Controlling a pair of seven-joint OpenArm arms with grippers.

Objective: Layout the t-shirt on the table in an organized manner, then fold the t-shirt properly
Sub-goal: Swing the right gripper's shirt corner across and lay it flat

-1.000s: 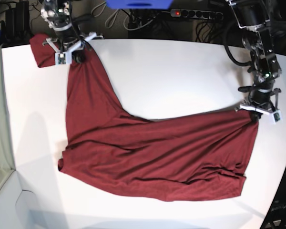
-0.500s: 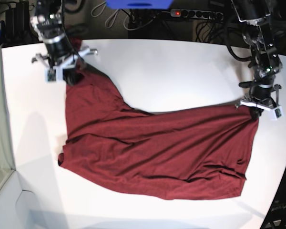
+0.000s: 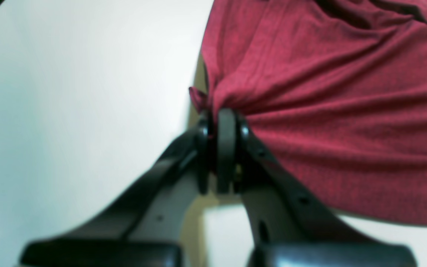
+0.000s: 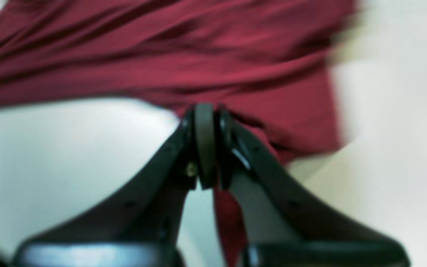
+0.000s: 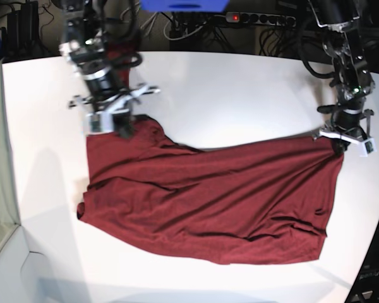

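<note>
We see the maroon t-shirt spread wrinkly on the white table. Our left gripper & right gripper both clamp its top edge.

The white table fills most of the base view. Directly on it lies the maroon t-shirt, spread wrinkled across the lower centre, its top edge lifted.
</note>
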